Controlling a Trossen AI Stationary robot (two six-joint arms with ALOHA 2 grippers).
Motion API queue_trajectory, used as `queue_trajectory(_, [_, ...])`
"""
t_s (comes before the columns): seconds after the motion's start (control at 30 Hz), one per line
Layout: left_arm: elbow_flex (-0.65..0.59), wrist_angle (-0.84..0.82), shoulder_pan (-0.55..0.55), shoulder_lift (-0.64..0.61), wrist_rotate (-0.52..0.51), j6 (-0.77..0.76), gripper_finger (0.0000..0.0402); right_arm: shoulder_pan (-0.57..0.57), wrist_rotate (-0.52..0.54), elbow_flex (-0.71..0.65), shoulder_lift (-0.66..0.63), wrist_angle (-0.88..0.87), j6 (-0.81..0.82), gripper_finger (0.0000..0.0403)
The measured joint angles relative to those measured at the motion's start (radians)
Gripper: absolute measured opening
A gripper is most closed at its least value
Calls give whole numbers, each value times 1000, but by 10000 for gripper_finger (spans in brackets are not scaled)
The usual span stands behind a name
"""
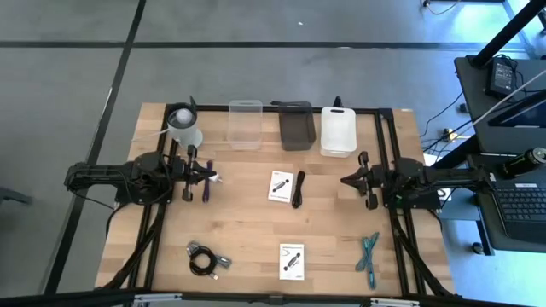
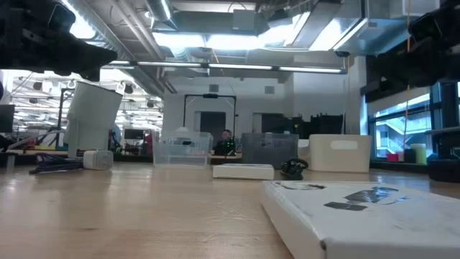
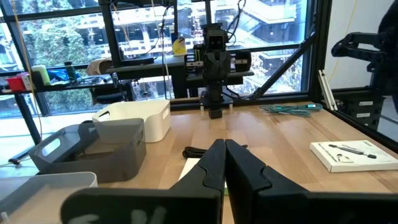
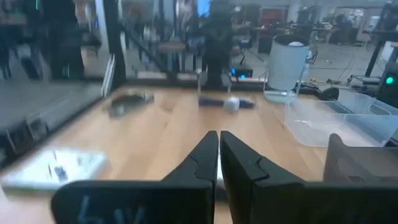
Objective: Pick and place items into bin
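My left gripper (image 1: 215, 176) (image 3: 224, 146) is shut and empty, hovering over a dark purple-grey strip (image 1: 207, 182) (image 4: 227, 102) that lies flat with a small white piece beside it. My right gripper (image 1: 345, 180) (image 4: 219, 135) is shut and empty too, on the table's right. Between them lie a white card (image 1: 281, 185) and a black stick (image 1: 299, 189). Near the front edge lie a second white card (image 1: 292, 261) (image 2: 359, 208), a black cable coil (image 1: 203, 258) (image 4: 130, 102) and a teal tool (image 1: 368, 253) (image 3: 292, 109).
Three bins stand in a row at the far edge: a clear one (image 1: 245, 124), a dark grey one (image 1: 296, 125) and a white one (image 1: 337, 130). A white cylinder (image 1: 184, 125) stands far left. Black rails (image 1: 386, 153) run along both sides. Bare wood lies in the middle.
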Motion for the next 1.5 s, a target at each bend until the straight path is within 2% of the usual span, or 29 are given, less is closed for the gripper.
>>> queue_trajectory(0.3, [0,0,0,0,0,0,4,0,5,0,0,125,129,23])
queue_trajectory(0.5, [0,0,0,0,0,0,4,0,17,0,1,259,72,20])
queue_trajectory(0.6, [0,0,0,0,0,0,4,0,124,22,5,362,74,6])
queue_trajectory(0.7, [0,0,0,0,0,0,4,0,279,104,37,349,40,5])
queue_trajectory(0.77, [0,0,0,0,0,0,4,0,338,177,82,310,-17,3])
queue_trajectory(0.83, [0,0,0,0,0,0,4,0,390,277,149,215,-54,3])
queue_trajectory(0.9, [0,0,0,0,2,0,4,0,468,392,228,81,-24,2])
queue_trajectory(1.0, [0,0,0,0,2,0,4,0,579,575,368,-196,111,2])
queue_trajectory(1.17, [0,0,0,0,2,0,4,-23,667,853,600,-647,356,2])
queue_trajectory(1.3, [0,0,0,0,2,0,4,-88,659,1030,768,-951,536,2])
queue_trajectory(1.5, [0,0,0,0,2,0,4,-213,495,1211,975,-1299,724,2])
